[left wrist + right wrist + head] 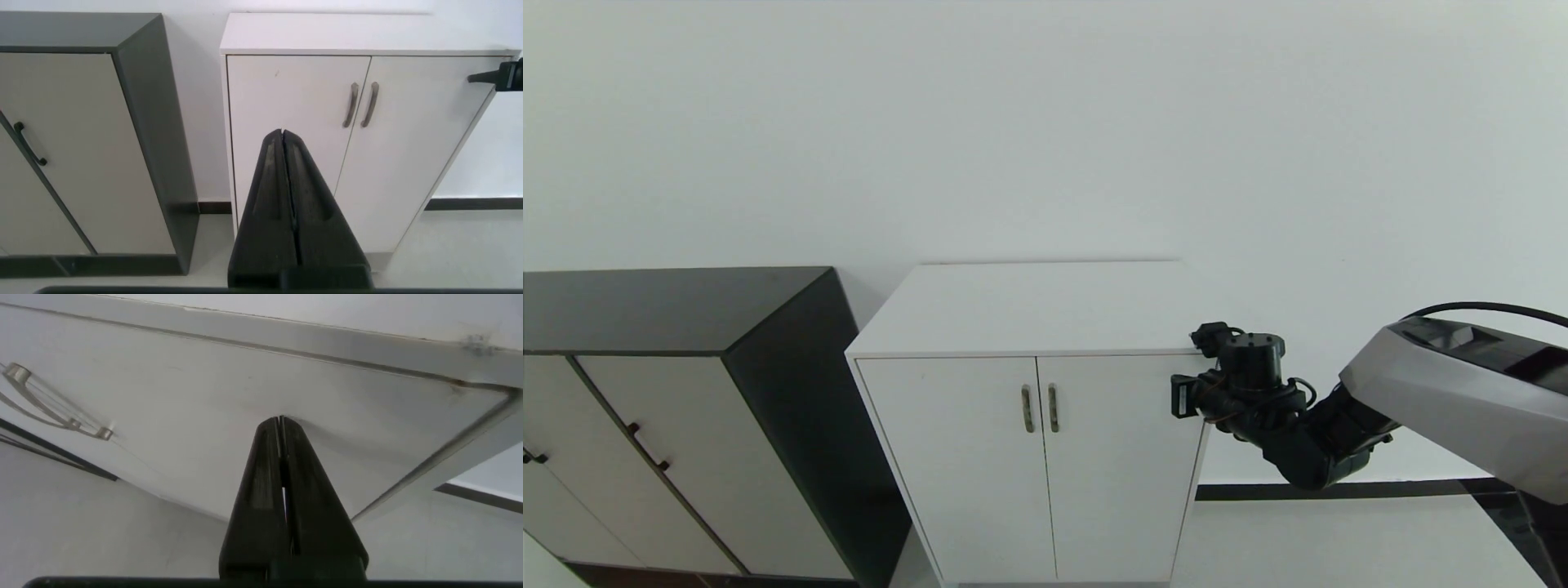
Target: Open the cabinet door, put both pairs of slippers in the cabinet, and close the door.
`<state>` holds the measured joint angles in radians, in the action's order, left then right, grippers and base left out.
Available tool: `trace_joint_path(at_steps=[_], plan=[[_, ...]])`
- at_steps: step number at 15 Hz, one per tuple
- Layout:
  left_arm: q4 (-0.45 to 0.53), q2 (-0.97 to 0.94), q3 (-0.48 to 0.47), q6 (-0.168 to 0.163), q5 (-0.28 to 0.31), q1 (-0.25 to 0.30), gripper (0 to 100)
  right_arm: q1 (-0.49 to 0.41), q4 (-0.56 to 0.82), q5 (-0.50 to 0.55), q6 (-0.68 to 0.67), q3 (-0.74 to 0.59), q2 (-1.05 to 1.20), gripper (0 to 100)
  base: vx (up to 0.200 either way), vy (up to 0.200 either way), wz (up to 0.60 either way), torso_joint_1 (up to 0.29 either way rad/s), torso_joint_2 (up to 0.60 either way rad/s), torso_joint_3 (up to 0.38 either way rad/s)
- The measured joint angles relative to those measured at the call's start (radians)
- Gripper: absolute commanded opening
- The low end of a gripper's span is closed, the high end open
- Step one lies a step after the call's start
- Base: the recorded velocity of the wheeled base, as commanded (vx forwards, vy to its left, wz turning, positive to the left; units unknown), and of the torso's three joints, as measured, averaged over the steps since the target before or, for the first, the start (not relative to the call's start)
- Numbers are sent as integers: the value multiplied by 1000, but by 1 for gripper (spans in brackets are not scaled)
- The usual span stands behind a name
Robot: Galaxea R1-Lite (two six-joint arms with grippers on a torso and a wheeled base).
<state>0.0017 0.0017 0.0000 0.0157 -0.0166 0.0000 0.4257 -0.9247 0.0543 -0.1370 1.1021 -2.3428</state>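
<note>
The cabinet point(1029, 310) stands at the centre of the head view, white, against a pale wall point(1045, 122). Both its doors are closed and flush. The left door point(956, 465) and right door point(1119, 474) meet at a thin seam in the middle. Two slim upright handles point(1027, 408) sit just beside that seam, one on each door, near the top.

The right pincer point(1178, 396) is at the right of centre in the head view, at the outer edge of the right door, just below the cabinet's top right corner. It is well apart from the handles, with most of the right door's width between them. The right wrist view shows its fingers point(265, 457) narrow, pressed together with nothing between them, and pointing at the door face close to that corner. Whether the tip touches the door cannot be told.

The left pincer point(283, 135) is narrow too, its two fingers closed against each other and holding nothing. It faces the left door from some way back and stands apart from the cabinet, higher than the handles.

A dark cabinet point(776, 392) with pale doors fills the lower left of the head view, just beside the white one. A black skirting strip point(1339, 490) runs along the wall at the lower right, above a light floor point(1339, 539).
</note>
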Motion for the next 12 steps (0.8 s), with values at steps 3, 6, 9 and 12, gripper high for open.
trace_joint_path(at_steps=[3, 6, 9, 12], plan=[[0, 0, 0, 0, 0, 0, 0, 13, -37, 0, 3, -105, 64, 0, 0, 0, 0, 0, 0, 0], [0, 0, 0, -1, 0, 0, 0, 17, -69, 21, 19, -227, 153, 0, 0, 0, 0, 0, 0, 0], [0, 0, 0, 0, 0, 0, 0, 15, -120, 60, 34, -476, 314, 0, 0, 0, 0, 0, 0, 0], [0, 0, 0, 1, 0, 0, 0, -1, -152, 82, 43, -763, 513, 0, 0, 0, 0, 0, 0, 0]])
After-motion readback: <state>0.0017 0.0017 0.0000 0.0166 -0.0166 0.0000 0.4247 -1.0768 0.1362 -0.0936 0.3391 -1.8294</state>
